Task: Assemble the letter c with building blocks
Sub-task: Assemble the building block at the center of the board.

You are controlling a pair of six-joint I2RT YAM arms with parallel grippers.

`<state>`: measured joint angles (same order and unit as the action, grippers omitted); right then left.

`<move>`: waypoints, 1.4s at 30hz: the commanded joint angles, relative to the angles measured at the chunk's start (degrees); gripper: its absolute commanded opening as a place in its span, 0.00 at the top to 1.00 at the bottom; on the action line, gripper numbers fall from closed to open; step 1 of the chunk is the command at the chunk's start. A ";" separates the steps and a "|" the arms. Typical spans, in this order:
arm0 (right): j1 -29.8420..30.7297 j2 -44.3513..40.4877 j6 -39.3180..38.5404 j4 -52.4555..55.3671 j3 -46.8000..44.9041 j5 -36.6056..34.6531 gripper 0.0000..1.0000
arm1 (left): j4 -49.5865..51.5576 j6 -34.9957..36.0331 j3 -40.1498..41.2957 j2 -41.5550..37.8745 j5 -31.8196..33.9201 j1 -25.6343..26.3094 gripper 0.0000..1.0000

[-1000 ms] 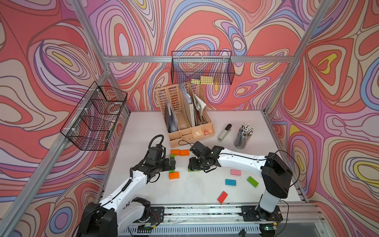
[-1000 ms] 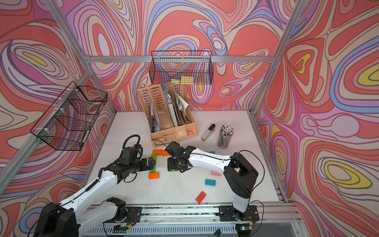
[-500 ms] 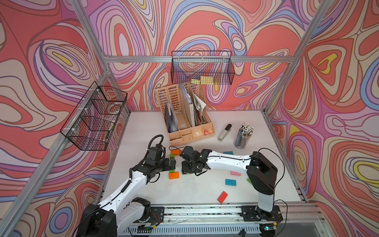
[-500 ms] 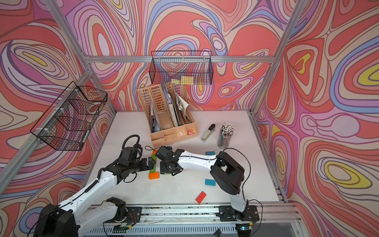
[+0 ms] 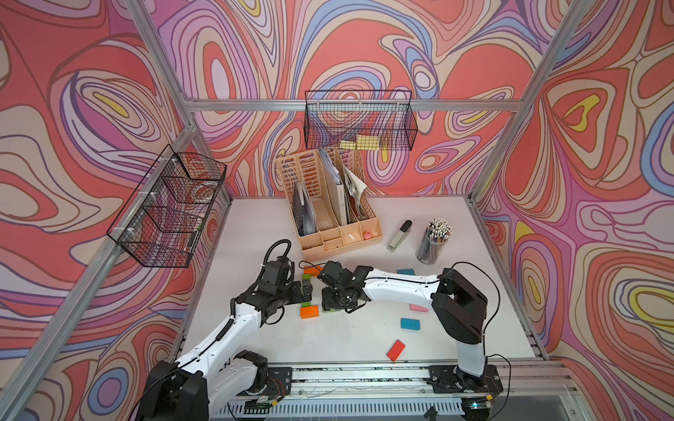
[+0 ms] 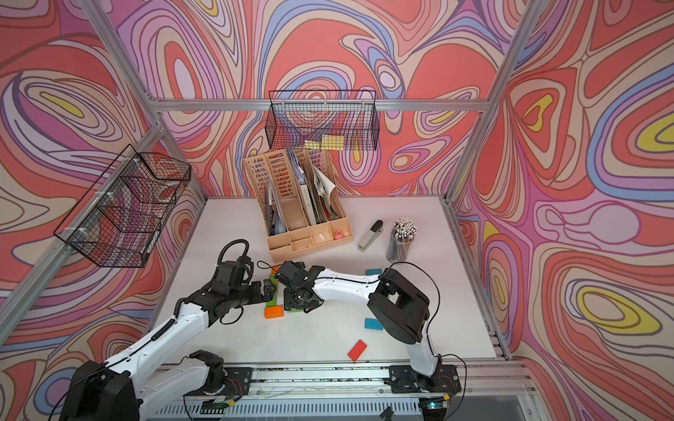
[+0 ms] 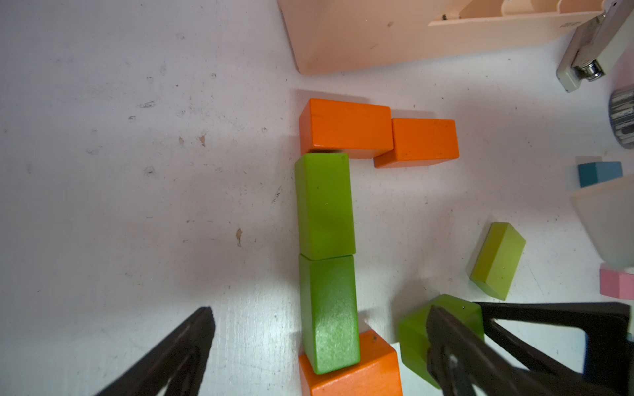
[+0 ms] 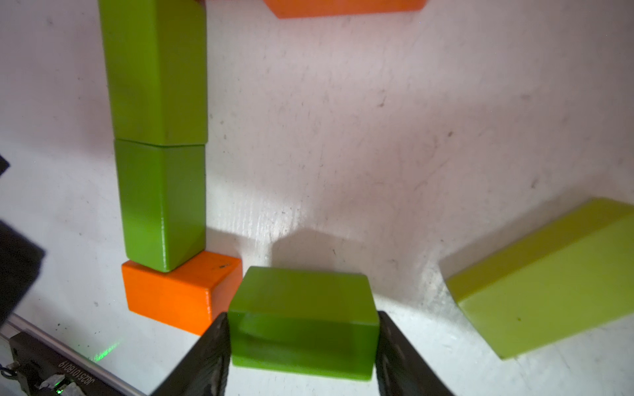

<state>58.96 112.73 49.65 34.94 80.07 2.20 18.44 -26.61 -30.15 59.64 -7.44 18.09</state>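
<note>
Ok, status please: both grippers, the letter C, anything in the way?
Left gripper open, straddling green spine. Right gripper shut on green block beside bottom orange block. Lime block loose nearby, apart.

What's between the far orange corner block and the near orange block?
A green rectangular block and a second green block, end to end, in the left wrist view.

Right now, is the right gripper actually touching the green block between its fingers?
Touching. The right wrist view shows both fingers of the right gripper pressed flush against opposite sides of the green block, with no gap on either side.
</note>
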 commanded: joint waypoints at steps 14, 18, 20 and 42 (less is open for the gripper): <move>1.40 1.18 2.60 -0.17 1.33 1.19 0.43 | 1.38 0.02 -1.05 0.22 0.77 0.23 0.00; 1.68 0.84 2.80 0.20 1.33 0.64 0.39 | 1.49 -0.01 -0.99 -0.05 0.74 0.20 0.01; 1.69 0.72 3.00 0.22 1.18 0.59 0.37 | 1.51 -0.06 -0.96 -0.14 0.65 0.27 0.00; 1.69 -4.70 6.20 -4.52 -3.89 -0.92 0.25 | 2.12 -0.03 -1.23 -0.40 0.44 0.26 0.01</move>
<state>60.25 110.91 54.68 32.14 77.12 2.76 18.72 -26.63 -30.15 59.77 -7.46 18.09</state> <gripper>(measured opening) 0.756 0.995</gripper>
